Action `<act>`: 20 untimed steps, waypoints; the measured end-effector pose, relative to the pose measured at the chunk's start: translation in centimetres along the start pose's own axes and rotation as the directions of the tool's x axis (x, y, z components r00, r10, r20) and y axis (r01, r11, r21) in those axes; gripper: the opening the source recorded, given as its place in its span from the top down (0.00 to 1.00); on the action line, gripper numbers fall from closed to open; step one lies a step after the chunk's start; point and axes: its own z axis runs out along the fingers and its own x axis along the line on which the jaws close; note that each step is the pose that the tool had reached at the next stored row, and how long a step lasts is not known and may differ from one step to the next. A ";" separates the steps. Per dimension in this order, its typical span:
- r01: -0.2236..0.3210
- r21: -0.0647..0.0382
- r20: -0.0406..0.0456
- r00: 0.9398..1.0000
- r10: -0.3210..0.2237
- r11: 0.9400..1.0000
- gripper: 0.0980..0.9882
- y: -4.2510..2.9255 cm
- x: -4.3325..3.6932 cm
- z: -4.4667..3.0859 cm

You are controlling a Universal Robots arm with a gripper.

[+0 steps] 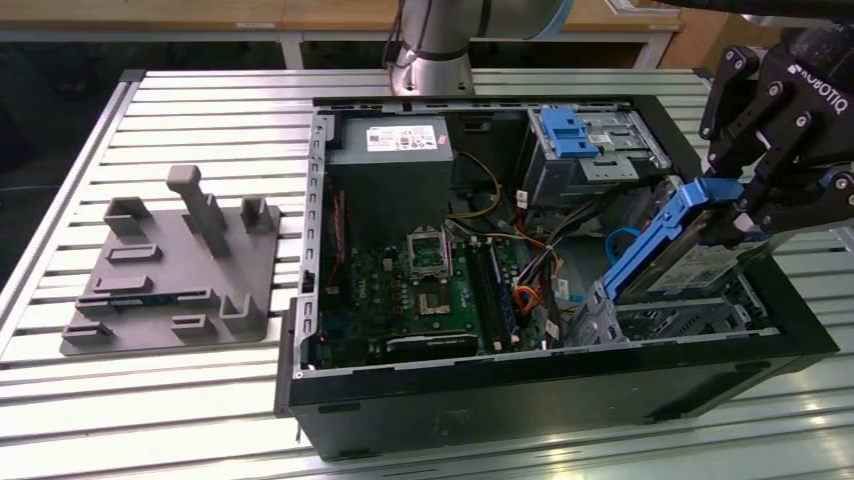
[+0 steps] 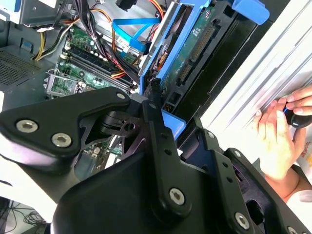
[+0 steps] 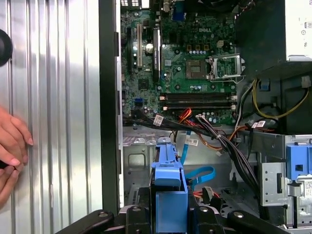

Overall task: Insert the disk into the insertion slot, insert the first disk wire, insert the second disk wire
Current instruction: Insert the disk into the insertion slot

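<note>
My gripper (image 1: 742, 208) is shut on the upper end of the disk (image 1: 683, 255), a grey drive in a bright blue carrier. The disk hangs tilted, with its lower end just over the insertion slot (image 1: 687, 318), the silver perforated cage in the case corner at the exterior view's right. In the first wrist view the blue carrier (image 3: 168, 170) points down toward the cage's metal (image 3: 138, 158). The second disk wire (image 1: 621, 245), a flat light-blue cable, lies loose beside the cage in both wrist views (image 3: 197, 173) (image 2: 131, 29). I cannot tell which other cable is the first disk wire.
The open computer case (image 1: 534, 385) lies on a slatted metal table (image 1: 147, 400). A taller bay with a blue latch (image 1: 567, 130) stands at the back. A grey fixture plate (image 1: 174, 280) sits at the exterior view's left. A person's hand (image 2: 278, 136) rests on the table beside the case.
</note>
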 end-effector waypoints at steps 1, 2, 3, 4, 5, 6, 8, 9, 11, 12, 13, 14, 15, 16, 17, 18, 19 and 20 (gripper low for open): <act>0.001 0.000 0.000 1.000 -0.001 1.000 0.70 0.00 0.01 0.11; 0.001 0.000 0.000 1.000 -0.001 1.000 0.70 0.00 0.01 0.23; 0.002 0.000 0.000 1.000 -0.002 1.000 0.70 0.00 0.02 0.34; 0.002 0.000 0.000 1.000 -0.002 1.000 0.70 -0.01 0.02 0.47; 0.003 0.000 0.000 1.000 -0.003 1.000 0.70 -0.01 0.03 0.60; 0.003 0.000 0.000 1.000 -0.003 1.000 0.70 -0.01 0.04 0.74; 0.005 0.000 0.000 1.000 -0.005 1.000 0.70 -0.01 0.05 1.05; 0.006 0.000 0.000 1.000 -0.006 1.000 0.70 -0.02 0.06 1.23; 0.007 0.000 0.000 1.000 -0.007 1.000 0.70 -0.02 0.08 1.58; 0.008 0.000 0.000 1.000 -0.008 1.000 0.70 -0.02 0.09 1.76; 0.009 -0.001 0.000 1.000 -0.009 1.000 0.70 -0.03 0.10 1.94; 0.010 -0.001 0.000 1.000 -0.010 1.000 0.70 -0.03 0.11 2.13; 0.011 -0.001 0.000 1.000 -0.011 1.000 0.70 -0.03 0.11 2.31; 0.013 -0.001 0.000 1.000 -0.013 1.000 0.70 -0.03 0.12 2.49; 0.014 -0.001 0.000 1.000 -0.014 1.000 0.70 -0.03 0.13 2.68; 0.016 -0.001 0.000 1.000 -0.016 1.000 0.70 -0.04 0.14 2.87; 0.017 -0.001 0.000 1.000 -0.017 1.000 0.70 -0.04 0.15 3.06; 0.019 -0.001 0.000 1.000 -0.019 1.000 0.70 -0.04 0.16 3.24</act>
